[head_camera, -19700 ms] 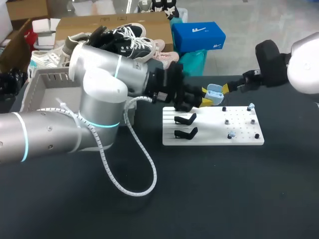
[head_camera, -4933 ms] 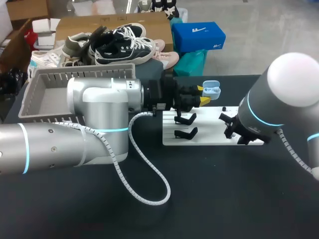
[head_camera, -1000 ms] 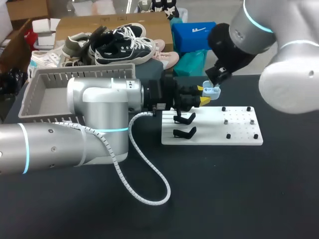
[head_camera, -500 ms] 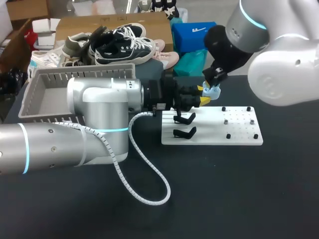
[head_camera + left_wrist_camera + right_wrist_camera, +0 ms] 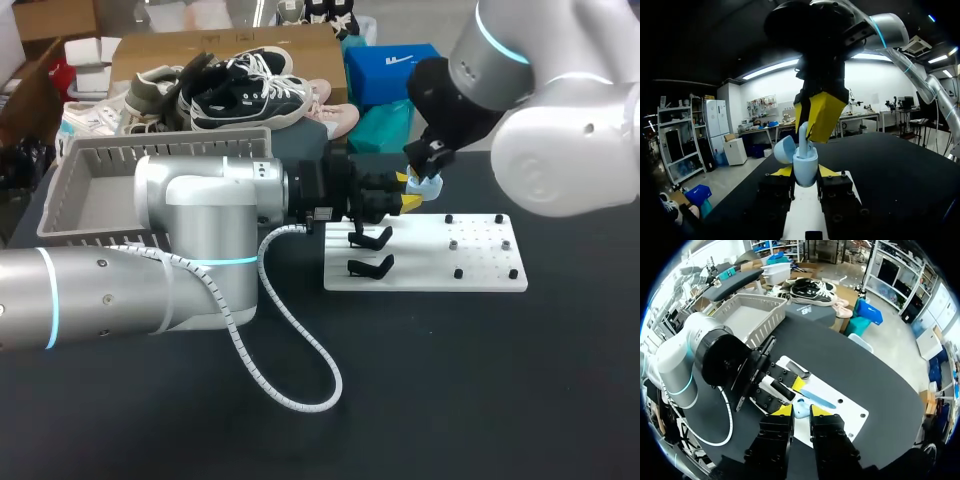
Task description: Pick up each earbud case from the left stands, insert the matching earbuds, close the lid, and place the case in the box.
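The grey box (image 5: 95, 195) sits at the left rear of the black bench (image 5: 480, 390). The left arm (image 5: 190, 240) crosses in front of the box, and a white coiled cable (image 5: 290, 330) hangs from it in a loop onto the bench.

The left gripper (image 5: 408, 201) is held above the rear left corner of the white board (image 5: 480, 255). It is clamped on the pale blue case (image 5: 427, 187). In the left wrist view, its yellow tips press the case's lower body from both sides. The case stands upright with its lid (image 5: 784, 149) hinged open and tipped to one side.

The right arm (image 5: 560, 130) reaches in from the right rear and comes down steeply, so the right gripper (image 5: 809, 131) hangs directly over the case. Its yellow fingers (image 5: 822, 112) are closed on an earbud (image 5: 803, 137). The earbud's pale stem points down, and its lower end is in the mouth of the case. In the right wrist view the case shows just ahead of that gripper's tips, with the board under it.

On the left part of the board two black stands (image 5: 372, 238) sit one behind the other, both bare. Small dark pegs (image 5: 457, 272) dot the right part of the board. None of them holds an earbud.
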Robot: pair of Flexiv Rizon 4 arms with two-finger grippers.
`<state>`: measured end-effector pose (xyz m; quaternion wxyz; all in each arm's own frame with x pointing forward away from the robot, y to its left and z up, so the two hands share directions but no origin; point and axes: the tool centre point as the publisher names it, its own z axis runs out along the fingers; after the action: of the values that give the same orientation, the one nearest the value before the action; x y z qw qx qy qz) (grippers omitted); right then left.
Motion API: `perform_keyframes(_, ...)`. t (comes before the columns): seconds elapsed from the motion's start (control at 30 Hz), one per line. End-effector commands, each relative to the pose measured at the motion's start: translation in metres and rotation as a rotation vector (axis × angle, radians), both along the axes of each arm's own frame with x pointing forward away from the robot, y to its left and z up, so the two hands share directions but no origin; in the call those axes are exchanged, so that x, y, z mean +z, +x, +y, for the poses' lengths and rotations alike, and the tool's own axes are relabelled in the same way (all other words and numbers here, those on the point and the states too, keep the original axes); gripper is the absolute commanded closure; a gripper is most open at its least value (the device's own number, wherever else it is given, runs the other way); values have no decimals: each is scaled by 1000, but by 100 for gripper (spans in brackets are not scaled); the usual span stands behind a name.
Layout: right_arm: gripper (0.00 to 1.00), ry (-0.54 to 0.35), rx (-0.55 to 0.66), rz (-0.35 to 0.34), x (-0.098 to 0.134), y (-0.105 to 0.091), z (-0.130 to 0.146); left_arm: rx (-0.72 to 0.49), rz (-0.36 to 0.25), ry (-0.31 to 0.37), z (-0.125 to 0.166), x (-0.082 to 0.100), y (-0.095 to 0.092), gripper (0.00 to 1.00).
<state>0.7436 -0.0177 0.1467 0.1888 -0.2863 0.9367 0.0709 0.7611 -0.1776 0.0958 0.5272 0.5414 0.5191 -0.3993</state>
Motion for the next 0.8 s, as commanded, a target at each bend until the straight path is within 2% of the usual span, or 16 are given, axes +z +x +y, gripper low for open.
perform_keyframes(0.03, 100, -2, -6, 0, -2, 2, 2, -1, -2, -3, 0, -1, 1, 100)
perform_keyframes(0.57, 99, -2, -3, 10, -6, 3, 6, -1, -2, -3, 0, -1, 1, 100)
perform_keyframes(0.63, 90, -1, -2, 8, -6, 2, 6, -1, -2, -3, 0, -1, 1, 100)
perform_keyframes(0.8, 82, 0, -4, 7, -5, 1, 5, -1, -2, -3, 0, -1, 1, 100)
